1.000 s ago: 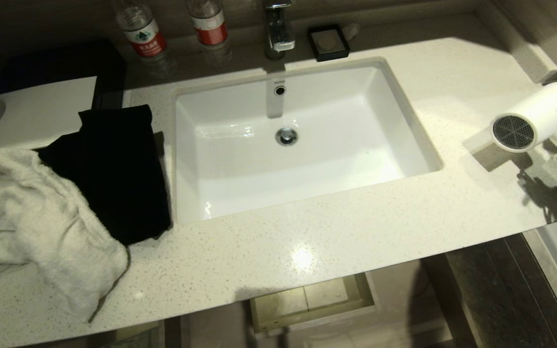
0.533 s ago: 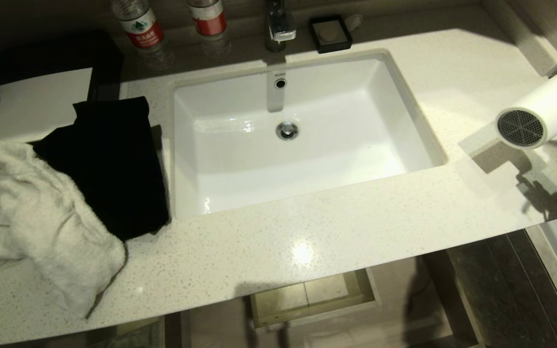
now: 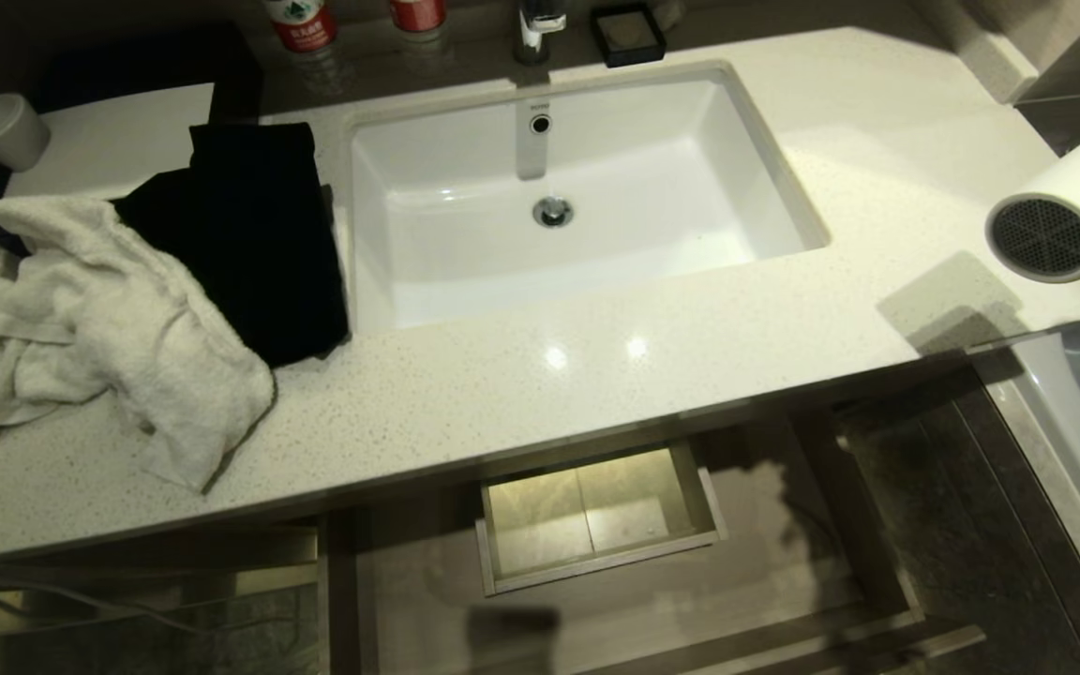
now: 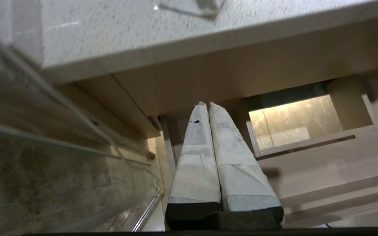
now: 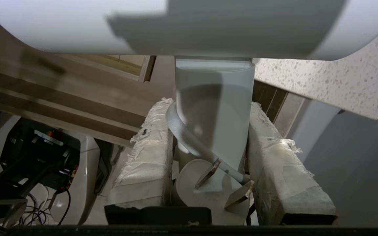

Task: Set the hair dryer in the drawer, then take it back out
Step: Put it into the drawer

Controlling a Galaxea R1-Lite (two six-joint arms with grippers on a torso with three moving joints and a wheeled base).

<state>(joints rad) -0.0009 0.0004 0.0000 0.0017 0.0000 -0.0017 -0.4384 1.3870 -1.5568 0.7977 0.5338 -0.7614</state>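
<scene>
1. Hair dryer (image 3: 1065, 211) hangs at the right edge of the head view, above the right end of the worktop (image 3: 652, 375), barrel roughly level, dark grille facing left.
2. Right tool (image 5: 210, 131) is clamped on the dryer's short handle, padded fingers (image 5: 149, 150) on both sides, cord and plug tucked between them; barrel lies crosswise above the fingers.
3. Drawer (image 3: 596, 520) stands open below the worktop's front edge, under the sink (image 3: 577, 187). From the dryer it lies lower and well to the left, so the carry likely runs down and leftward past the edge.
4. Left tool (image 4: 207, 108) is pressed closed, empty, idle low beside the cabinet; the right arm has the load.
5. Count: one dryer, one open drawer, two towels (white (image 3: 99, 319), black (image 3: 249, 234)), two bottles (image 3: 301, 21), one cup (image 3: 6, 131).
</scene>
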